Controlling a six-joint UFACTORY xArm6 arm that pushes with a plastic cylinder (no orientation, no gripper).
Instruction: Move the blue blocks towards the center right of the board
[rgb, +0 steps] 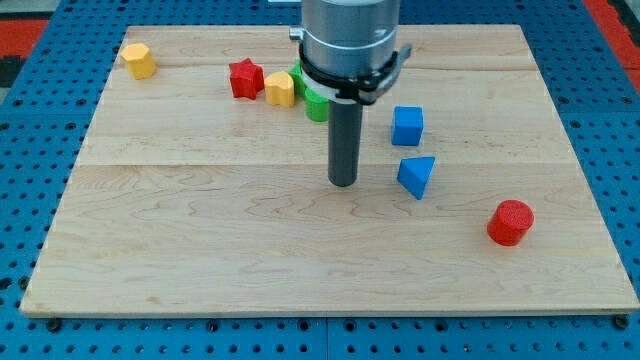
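Note:
A blue cube (407, 126) sits right of the board's middle. A blue triangular block (417, 176) lies just below it, toward the view's bottom. My tip (343, 183) rests on the board to the left of the blue triangular block, a short gap away, and below-left of the blue cube. It touches neither block. The rod rises from the tip into the grey arm body at the view's top.
A red star block (246, 79), a yellow block (280, 89) and a green block (314, 101), partly hidden by the arm, cluster at upper middle. A yellow hexagonal block (139, 61) sits upper left. A red cylinder (511, 222) sits lower right. The wooden board (200, 250) lies on a blue pegboard.

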